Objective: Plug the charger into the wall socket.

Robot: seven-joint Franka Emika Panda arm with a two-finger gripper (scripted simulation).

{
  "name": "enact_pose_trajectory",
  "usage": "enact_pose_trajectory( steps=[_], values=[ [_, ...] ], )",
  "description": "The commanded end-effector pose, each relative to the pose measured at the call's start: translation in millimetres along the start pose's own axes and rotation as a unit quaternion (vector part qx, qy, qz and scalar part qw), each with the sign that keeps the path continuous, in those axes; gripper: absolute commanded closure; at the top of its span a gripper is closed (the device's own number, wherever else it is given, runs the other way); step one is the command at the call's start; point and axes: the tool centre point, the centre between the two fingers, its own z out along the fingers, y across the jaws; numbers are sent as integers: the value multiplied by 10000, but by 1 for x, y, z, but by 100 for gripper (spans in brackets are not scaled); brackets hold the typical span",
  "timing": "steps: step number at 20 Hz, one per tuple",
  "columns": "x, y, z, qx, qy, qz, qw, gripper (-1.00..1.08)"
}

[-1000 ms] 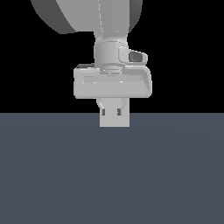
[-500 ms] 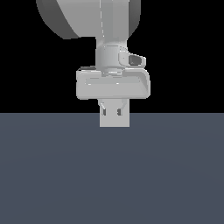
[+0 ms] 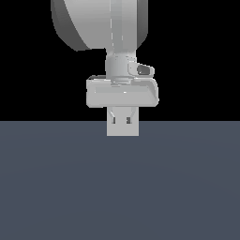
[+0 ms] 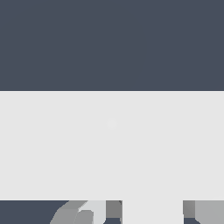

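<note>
**Ana:** Fingers (image 4: 113, 209) first: are they holding anything?

**Ben:** They look clenched on the charger (image 4: 152, 212); in the wrist view a grey pad sits tight against one flank of the pale block, and its twin presses the opposite flank; no gap shows on either side.

**Ana:** And where is the block, measured from the wall socket (image 4: 112, 144)?

**Ben:** Directly facing the socket's plate and near it; the plate fills the width of the wrist view, with its faint centre dot (image 4: 112, 123) visible; whether the block touches the plate I cannot tell. In the exterior view the socket is seen as a pale square plate behind the fingers; the two small dark marks under the hand belong to the fingers.

**Ana:** How will it handle?

**Ben:** My guess is light and rigid, with smooth sides that could slip or twist under pushing force; a hold across the two flat flanks, square and well back from the end facing the socket, seems best; any tilt relative to the socket's dot would likely jam the insertion.
</note>
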Motion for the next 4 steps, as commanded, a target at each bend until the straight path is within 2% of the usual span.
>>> enact_pose_trajectory(
  steps=[1, 4],
  values=[
    [4, 0, 0, 1, 1, -1, 10000, 108],
    [5, 0, 0, 1, 1, -1, 10000, 108]
  ],
)
